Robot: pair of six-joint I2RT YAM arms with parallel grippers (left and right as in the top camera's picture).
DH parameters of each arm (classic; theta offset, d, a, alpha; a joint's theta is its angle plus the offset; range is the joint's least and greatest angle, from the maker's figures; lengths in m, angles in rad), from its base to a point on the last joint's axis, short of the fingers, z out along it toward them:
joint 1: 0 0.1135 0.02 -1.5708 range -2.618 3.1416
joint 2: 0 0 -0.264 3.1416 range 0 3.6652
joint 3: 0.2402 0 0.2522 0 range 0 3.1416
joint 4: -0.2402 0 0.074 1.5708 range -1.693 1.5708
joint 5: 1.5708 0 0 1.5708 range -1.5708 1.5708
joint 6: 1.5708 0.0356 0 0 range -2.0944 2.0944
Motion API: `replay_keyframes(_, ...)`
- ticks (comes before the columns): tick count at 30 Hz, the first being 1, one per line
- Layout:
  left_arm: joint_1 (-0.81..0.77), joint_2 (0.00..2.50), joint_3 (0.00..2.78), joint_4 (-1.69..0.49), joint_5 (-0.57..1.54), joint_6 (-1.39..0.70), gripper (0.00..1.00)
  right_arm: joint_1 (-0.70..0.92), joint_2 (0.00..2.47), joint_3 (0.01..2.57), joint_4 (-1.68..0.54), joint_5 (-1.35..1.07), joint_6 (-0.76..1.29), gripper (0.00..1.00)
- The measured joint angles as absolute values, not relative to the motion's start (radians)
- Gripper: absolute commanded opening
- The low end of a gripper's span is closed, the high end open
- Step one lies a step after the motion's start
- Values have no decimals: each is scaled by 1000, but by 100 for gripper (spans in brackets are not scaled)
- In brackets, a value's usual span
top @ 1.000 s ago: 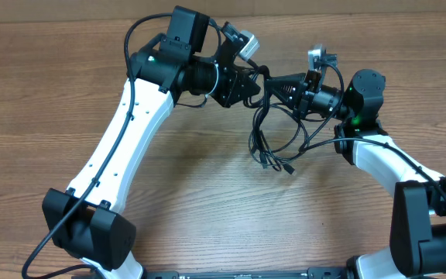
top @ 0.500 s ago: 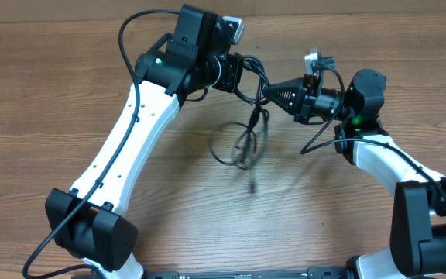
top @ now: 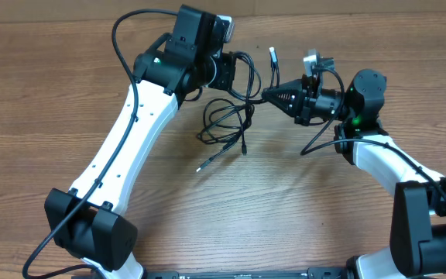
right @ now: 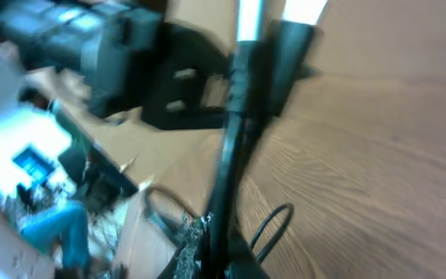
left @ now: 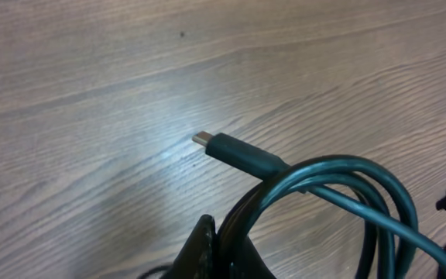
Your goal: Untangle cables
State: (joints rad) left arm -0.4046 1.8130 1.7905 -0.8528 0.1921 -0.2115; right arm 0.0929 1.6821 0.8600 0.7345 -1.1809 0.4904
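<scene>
Above the brown wooden table (top: pixel 53 77), my left gripper (top: pixel 238 77) and right gripper (top: pixel 267 95) are both clamping the thin black cables (left: pixel 242 153) — loops are dangling tangled between them, so most untangling is remaining, I'm judging.

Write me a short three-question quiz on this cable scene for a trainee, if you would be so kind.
1. True or false: the left gripper and the right gripper are each shut on the cables.
2. In the left wrist view, the plug is: A) free, with bare table behind it; B) pushed into a socket; C) clamped between fingers.
3. Fill in: the table's surface is ___.
Key: 1 true; 2 A; 3 wood.
</scene>
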Motion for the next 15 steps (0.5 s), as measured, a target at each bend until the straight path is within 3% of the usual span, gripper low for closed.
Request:
replay_keyframes(3, -403, 1813, 1790, -868, 206, -200, 4, 91, 1682, 862, 616, -1077, 553, 4)
replay_keyframes(7, -403, 1813, 1790, -871, 280, -141, 4, 84, 1682, 862, 432, -920, 657, 29)
replay_keyframes(9, -403, 1813, 1790, -873, 305, -122, 4, 77, 1682, 862, 422, -877, 676, 48)
replay_keyframes(11, -403, 1813, 1790, -875, 317, -111, 4, 72, 1682, 862, 445, -868, 666, 57)
replay_keyframes(15, -399, 1813, 1790, -876, 334, -99, 4, 72, 1682, 862, 521, -884, 635, 59)
